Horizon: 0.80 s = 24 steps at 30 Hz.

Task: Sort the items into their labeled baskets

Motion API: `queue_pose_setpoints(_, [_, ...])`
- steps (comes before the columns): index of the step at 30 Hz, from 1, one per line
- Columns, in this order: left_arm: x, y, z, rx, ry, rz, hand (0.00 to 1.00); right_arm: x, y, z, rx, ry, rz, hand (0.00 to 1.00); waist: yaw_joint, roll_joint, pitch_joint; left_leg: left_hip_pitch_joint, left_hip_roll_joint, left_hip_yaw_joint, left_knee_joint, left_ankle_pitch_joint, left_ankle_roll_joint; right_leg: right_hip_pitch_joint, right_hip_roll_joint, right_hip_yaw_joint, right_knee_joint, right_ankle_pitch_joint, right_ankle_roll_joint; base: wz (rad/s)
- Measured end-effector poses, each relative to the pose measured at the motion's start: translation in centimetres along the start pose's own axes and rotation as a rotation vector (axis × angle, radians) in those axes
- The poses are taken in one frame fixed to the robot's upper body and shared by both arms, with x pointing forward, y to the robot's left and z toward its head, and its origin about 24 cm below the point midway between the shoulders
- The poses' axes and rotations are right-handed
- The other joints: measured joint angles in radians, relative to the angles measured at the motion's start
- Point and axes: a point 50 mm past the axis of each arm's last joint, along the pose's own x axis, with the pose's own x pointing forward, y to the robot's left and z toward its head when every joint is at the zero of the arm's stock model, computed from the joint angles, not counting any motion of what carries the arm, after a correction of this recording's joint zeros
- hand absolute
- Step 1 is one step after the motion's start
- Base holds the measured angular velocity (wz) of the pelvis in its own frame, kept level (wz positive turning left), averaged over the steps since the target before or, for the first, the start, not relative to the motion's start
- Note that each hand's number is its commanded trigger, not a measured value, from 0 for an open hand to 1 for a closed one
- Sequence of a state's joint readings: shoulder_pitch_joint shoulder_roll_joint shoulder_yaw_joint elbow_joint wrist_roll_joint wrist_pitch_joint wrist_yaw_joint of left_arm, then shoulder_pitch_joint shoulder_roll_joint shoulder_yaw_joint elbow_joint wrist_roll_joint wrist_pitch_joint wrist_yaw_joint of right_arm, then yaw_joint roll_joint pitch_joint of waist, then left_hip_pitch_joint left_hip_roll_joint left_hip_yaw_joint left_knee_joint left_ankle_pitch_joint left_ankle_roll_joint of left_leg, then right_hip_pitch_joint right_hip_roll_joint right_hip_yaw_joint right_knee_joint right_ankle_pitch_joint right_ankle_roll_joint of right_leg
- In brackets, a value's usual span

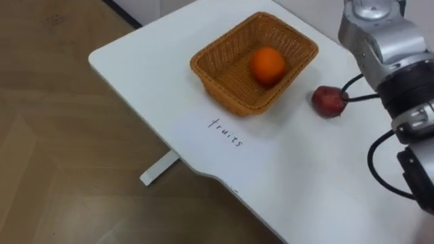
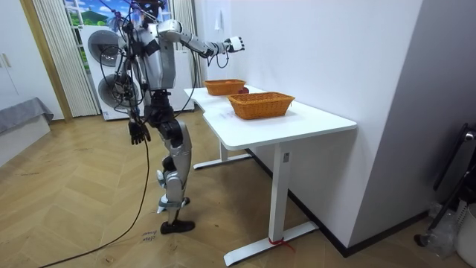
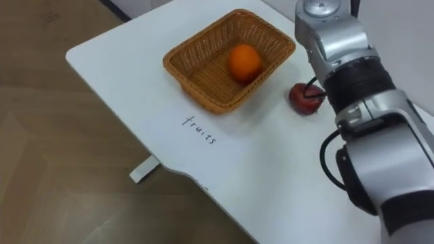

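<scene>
One round orange (image 1: 268, 65) is held in the rectangular woven wicker basket (image 1: 234, 95); a dark red apple (image 1: 329, 101) lies just beside it on the white table (image 1: 135, 61), and bare top is seen toward the near edge. Right hand (image 2: 235, 43) is raised and left hand (image 2: 137, 132) hung low: their fingers cannot be told.

The right hand (image 2: 236, 43) hangs above the table (image 1: 149, 68). Below the hand stands a basket (image 1: 227, 85) with an orange (image 1: 268, 65) in it. An apple (image 1: 329, 101) lies on the table just right of this basket. A second basket (image 2: 260, 105) stands on the same table, below the hand and to the room view's right of it.
</scene>
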<state>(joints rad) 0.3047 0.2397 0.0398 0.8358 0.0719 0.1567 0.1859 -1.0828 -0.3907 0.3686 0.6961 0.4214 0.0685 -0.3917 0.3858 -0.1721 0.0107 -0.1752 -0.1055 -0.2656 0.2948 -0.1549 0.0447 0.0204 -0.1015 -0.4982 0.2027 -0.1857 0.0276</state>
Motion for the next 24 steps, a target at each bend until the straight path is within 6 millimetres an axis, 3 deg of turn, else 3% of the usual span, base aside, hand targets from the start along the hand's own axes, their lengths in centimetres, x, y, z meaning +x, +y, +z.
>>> queue_pose_setpoints(10, [-0.6,-0.9,-1.9,-0.026,0.095,-0.014,0.0,-0.3,0.7,2.4,0.051,-0.065,0.09,0.0,-0.04,0.034,-0.0039,0.061,0.005,0.017,-0.023,0.002,0.001,0.046,0.002,0.017,-0.006,0.0,0.0,-0.05])
queue_pose_setpoints(17, [-0.8,-0.9,-2.6,-0.019,0.125,-0.014,0.0,-0.3,0.7,2.1,0.036,-0.042,0.154,0.0,-0.088,0.034,-0.0049,0.083,0.004,0.015,-0.029,0.002,0.001,0.07,0.005,0.023,-0.018,0.0,0.001,0.01])
queue_pose_setpoints(20, [-0.8,-0.8,-2.6,-0.006,0.124,-0.009,0.0,-0.5,0.0,1.0,-0.015,-0.019,0.175,0.0,-0.103,0.031,-0.0067,0.101,0.005,0.016,-0.039,0.003,0.003,0.084,0.004,0.025,-0.018,0.0,0.001,-0.01])
queue_pose_setpoints(24, [-0.8,-1.1,-2.6,0.006,0.131,-0.011,0.0,-1.9,-0.7,-2.6,-0.129,0.05,0.225,0.0,-0.109,0.025,-0.014,0.129,0.006,0.022,-0.054,0.004,0.004,0.102,0.0,0.028,-0.017,-0.001,0.002,-0.06])
